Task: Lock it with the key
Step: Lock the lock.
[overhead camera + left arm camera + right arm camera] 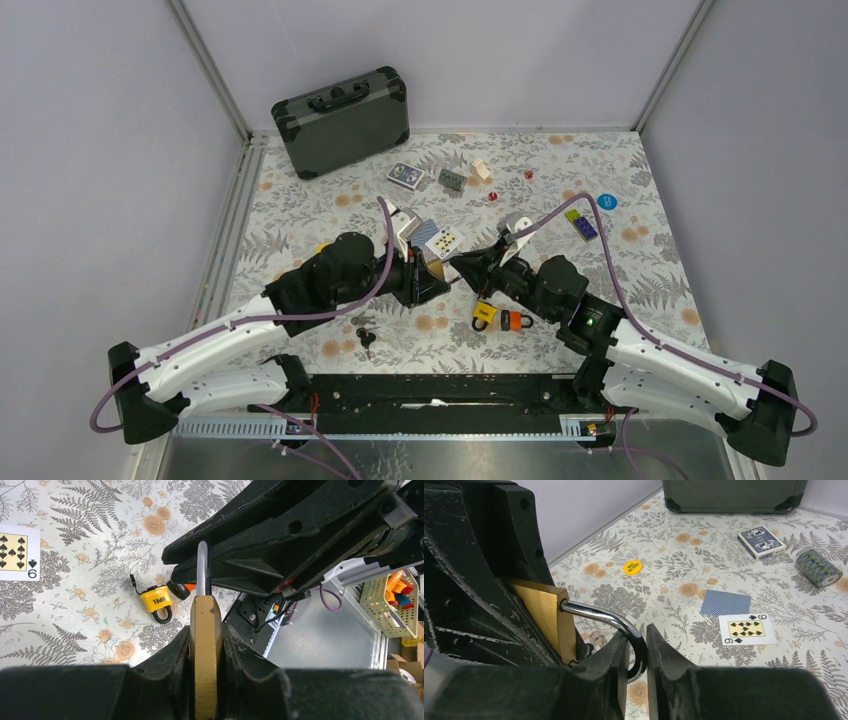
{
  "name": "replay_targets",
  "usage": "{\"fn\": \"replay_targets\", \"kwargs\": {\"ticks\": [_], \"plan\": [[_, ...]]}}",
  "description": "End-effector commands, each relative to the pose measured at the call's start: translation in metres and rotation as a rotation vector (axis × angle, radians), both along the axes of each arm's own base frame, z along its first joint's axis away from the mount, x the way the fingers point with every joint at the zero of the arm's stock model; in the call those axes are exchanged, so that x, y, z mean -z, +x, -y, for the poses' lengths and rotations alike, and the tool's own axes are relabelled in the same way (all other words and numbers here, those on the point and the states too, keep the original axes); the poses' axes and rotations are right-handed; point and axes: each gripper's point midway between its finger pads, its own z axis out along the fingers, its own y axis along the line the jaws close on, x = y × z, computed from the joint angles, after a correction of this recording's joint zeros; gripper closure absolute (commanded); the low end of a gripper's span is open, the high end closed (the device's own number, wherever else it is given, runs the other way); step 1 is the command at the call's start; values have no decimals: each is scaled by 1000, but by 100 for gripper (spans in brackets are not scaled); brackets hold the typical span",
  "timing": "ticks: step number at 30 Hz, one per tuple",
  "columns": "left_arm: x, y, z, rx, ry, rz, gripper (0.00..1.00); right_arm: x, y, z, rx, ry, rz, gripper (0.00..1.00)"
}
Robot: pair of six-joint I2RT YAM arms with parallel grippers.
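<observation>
Clamped in the left gripper [206, 632] was the brass padlock [205, 680], held between both arms above the table [660, 270], its shackle [594, 612] pinched by the right gripper [637, 636], best lined up and pressed squarely home.

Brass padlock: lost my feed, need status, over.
Left gripper shut on brass padlock body. Right gripper shut on its shackle. Key on table, unheld. Nothing blocking.

Grey walls [90, 150], floral tbl cloth [660, 270].
</observation>
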Motion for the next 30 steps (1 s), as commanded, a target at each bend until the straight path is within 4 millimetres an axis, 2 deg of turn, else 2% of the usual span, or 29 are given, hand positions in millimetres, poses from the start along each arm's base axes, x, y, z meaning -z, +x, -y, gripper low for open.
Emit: {"fn": "replay_targets", "kwargs": {"ticks": [1, 14, 20, 26, 30], "plan": [[-95, 11, 29, 24, -321, 188, 100, -38, -70, -46, -346, 141, 11, 100], [-93, 12, 34, 30, -319, 183, 100, -56, -110, -67, -474, 163, 37, 100], [-93, 13, 36, 33, -319, 182, 100, -72, -131, -75, -544, 229, 37, 100], [-92, 13, 37, 33, -316, 180, 100, -96, -146, -76, -603, 316, 43, 100], [-92, 15, 37, 27, -319, 183, 100, -104, -154, -78, -636, 335, 45, 100]]}}
